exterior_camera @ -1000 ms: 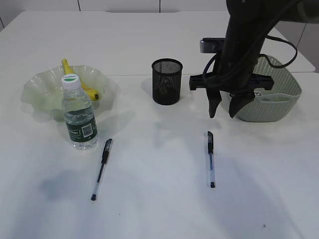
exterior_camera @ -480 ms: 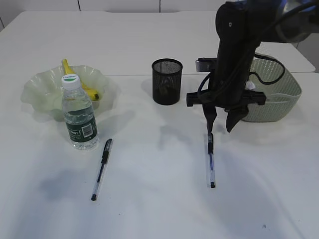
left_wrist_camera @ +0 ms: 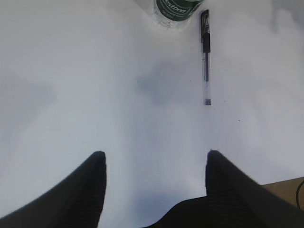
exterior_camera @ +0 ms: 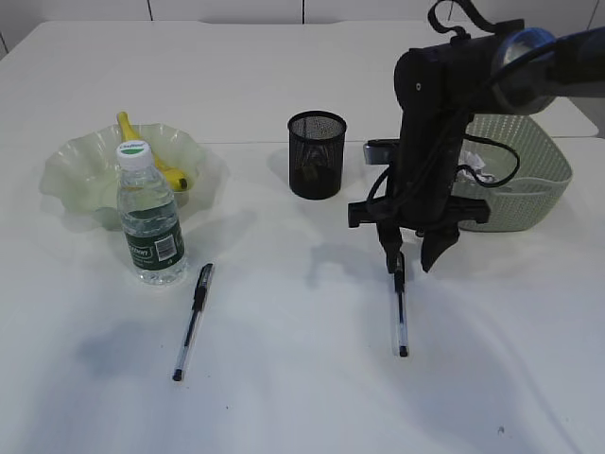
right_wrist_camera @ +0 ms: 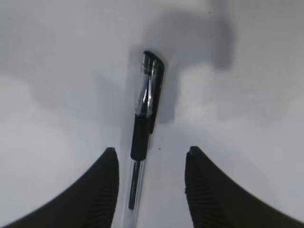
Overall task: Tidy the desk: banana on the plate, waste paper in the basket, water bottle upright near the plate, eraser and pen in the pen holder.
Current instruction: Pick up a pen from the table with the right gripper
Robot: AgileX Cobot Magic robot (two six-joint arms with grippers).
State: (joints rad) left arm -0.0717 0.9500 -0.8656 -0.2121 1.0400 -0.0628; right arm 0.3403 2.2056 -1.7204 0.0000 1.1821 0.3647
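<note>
Right hand [exterior_camera: 409,263] just dropped from beside the green woven basket [exterior_camera: 529,189] down over the clear black-capped pen [right_wrist_camera: 142,133] on the white desk [exterior_camera: 302,397]. Fingers half open, straddling it, holding nothing. Pickup looks next.

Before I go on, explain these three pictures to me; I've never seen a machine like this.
It's a two-armed robot at a white table. The wide picture is an outside camera; the other two look down from each wrist. The right tool hangs open over one pen, holding nothing. The left tool is open and empty too, near a second pen. Also there: a standing water bottle, a banana in a green plate, a black mesh pen holder and a basket.
</note>
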